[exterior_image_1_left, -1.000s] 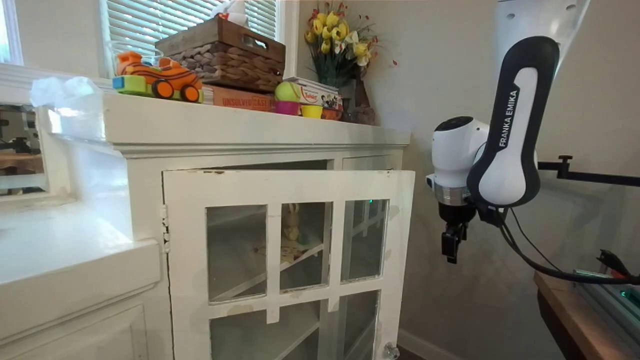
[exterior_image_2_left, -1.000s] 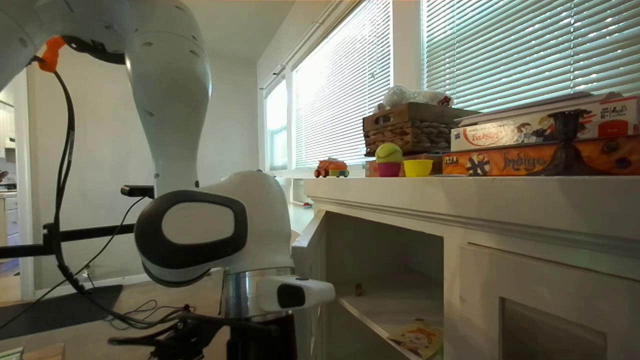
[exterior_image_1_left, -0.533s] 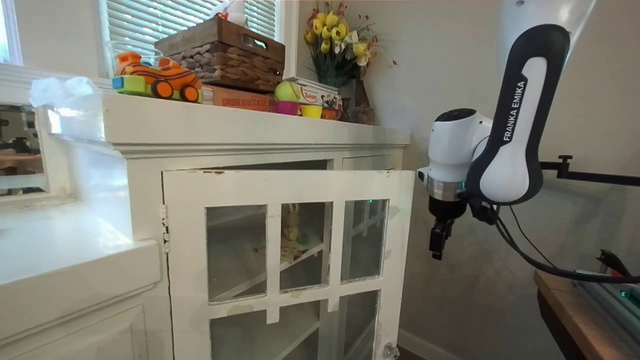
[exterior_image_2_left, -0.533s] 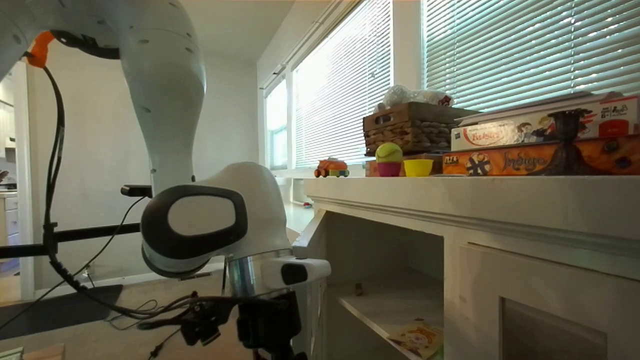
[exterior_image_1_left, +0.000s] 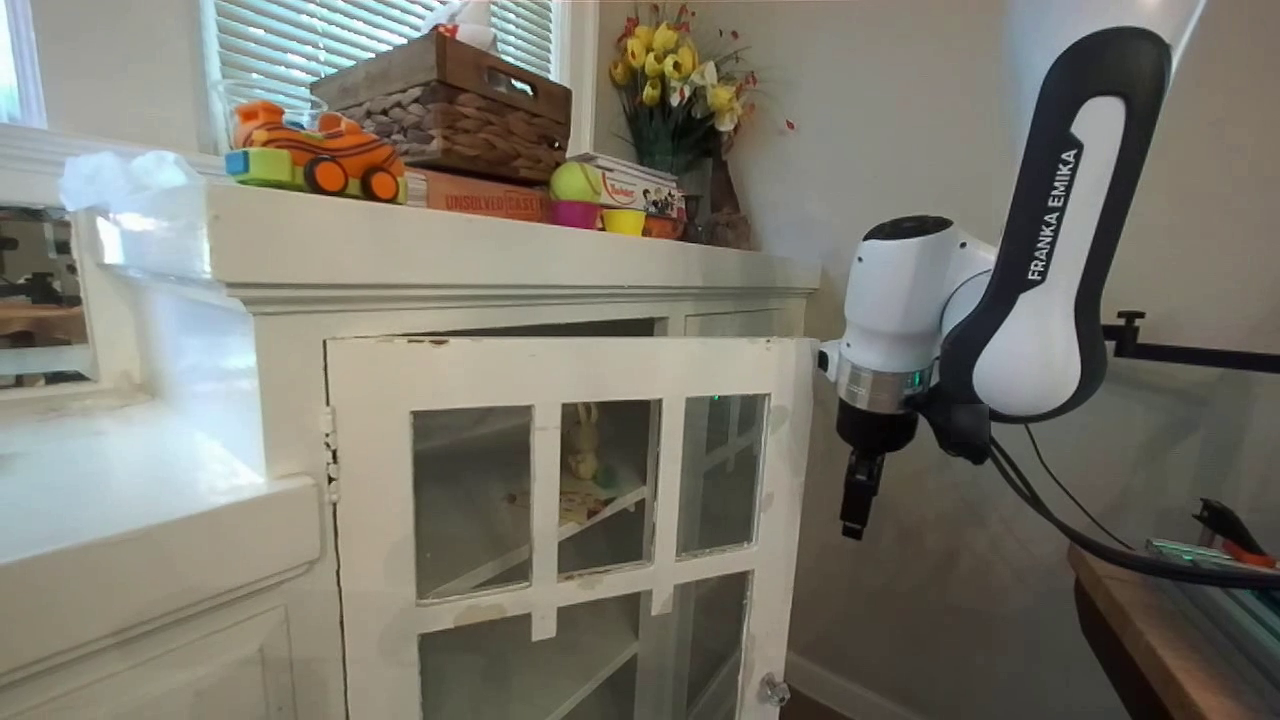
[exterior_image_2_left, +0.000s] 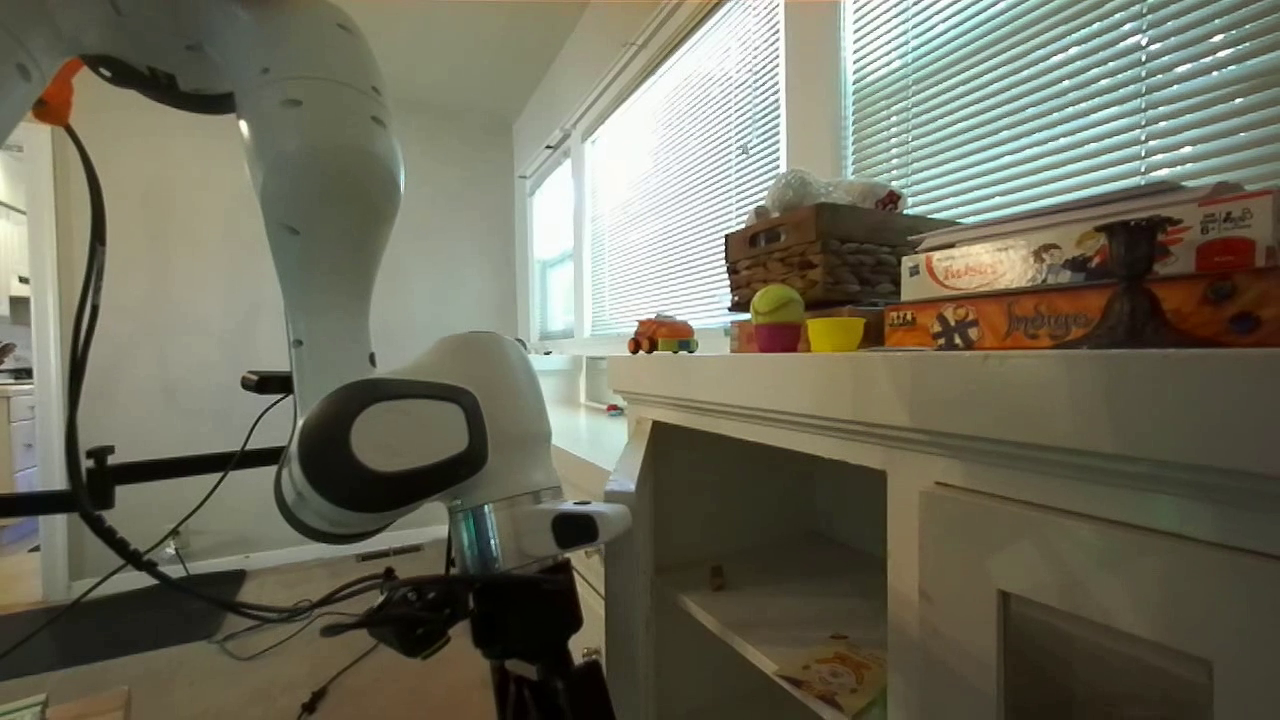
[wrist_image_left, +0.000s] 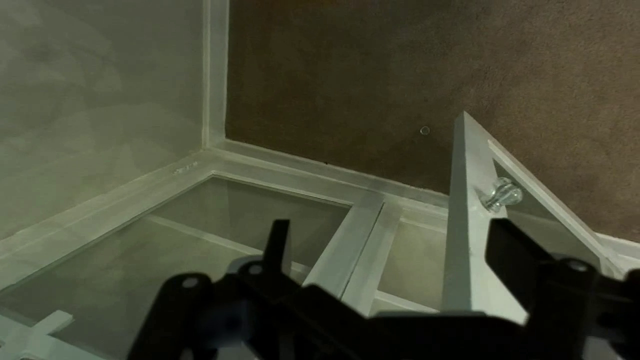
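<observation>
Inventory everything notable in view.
door: one, white, hinged open
knob: one, clear, on door
cabinet: one, white, behind door
toy vehicle: one, orange, atop cabinet
basket: one, brown, atop cabinet
cups: two, pink and yellow, atop cabinet
ball: one, yellow-green, on pink cup
game boxes: at least three, mixed colours, atop cabinet
flowers: bunch, yellow, by game boxes
figurine: one, pale, inside cabinet
arm: one, mostly white, beside door
hand: one, black, open, near door
</observation>
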